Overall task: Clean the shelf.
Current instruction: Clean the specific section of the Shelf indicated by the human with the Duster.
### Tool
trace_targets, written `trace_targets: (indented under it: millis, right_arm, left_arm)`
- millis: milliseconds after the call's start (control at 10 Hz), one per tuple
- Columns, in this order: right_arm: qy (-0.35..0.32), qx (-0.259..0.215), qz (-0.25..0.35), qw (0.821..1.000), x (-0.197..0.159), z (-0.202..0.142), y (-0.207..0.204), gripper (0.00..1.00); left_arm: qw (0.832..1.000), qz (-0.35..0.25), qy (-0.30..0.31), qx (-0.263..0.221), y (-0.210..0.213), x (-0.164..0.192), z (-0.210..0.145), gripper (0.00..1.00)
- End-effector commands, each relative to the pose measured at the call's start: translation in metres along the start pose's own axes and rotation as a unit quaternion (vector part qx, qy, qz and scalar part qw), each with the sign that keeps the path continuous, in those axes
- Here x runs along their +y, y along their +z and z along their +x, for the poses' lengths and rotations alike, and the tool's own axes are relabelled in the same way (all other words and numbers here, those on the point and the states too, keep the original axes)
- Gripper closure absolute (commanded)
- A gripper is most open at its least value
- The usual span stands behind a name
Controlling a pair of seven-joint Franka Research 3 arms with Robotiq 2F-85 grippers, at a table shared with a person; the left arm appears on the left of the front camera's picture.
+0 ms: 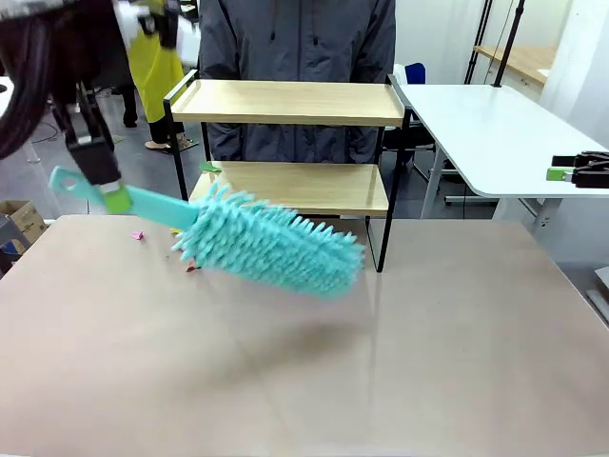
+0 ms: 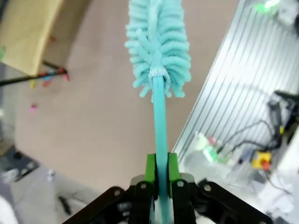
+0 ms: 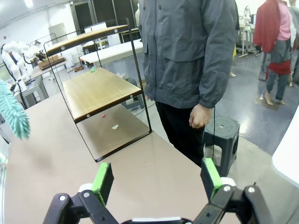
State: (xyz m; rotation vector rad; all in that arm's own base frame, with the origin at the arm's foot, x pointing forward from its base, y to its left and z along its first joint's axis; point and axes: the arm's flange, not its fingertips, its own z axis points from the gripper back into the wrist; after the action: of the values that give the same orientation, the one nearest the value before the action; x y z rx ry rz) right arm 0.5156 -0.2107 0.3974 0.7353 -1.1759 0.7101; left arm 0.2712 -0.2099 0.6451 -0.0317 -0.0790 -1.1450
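One green-padded left gripper clenched a fluffy turquoise duster, its head before the front edge of the two-tier wooden shelf; right gripper gaped empty

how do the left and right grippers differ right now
The left gripper is shut on the turquoise duster; the right gripper is open and empty. The left gripper hangs over the table; the right gripper faces the shelf from its end. Both have green pads.
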Motion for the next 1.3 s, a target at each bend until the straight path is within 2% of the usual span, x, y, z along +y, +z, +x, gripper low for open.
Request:
trace_targets:
  millis: [0,200,300,500,1200]
  right_arm:
    - [0.003,0.000,0.000,1.000,0.000,0.003,-0.001,0.00]
    - [0.003,0.000,0.000,1.000,0.000,0.003,-0.001,0.00]
    - [0.003,0.000,0.000,1.000,0.000,0.003,-0.001,0.00]
    - [0.003,0.000,0.000,1.000,0.000,0.003,-0.001,0.00]
    - [0.003,0.000,0.000,1.000,0.000,0.003,-0.001,0.00]
  left_arm:
    - [0.998,0.018,-0.018,0.053,-0.017,0.010,-0.009,0.87]
    - [0.994,0.002,-0.057,0.094,-0.039,0.019,-0.020,0.87]
    - [0.993,-0.005,-0.056,0.108,-0.044,0.021,-0.023,0.87]
    - [0.995,-0.001,-0.036,0.096,-0.046,0.018,-0.014,0.87]
    - [0.995,-0.001,-0.036,0.096,-0.046,0.018,-0.014,0.87]
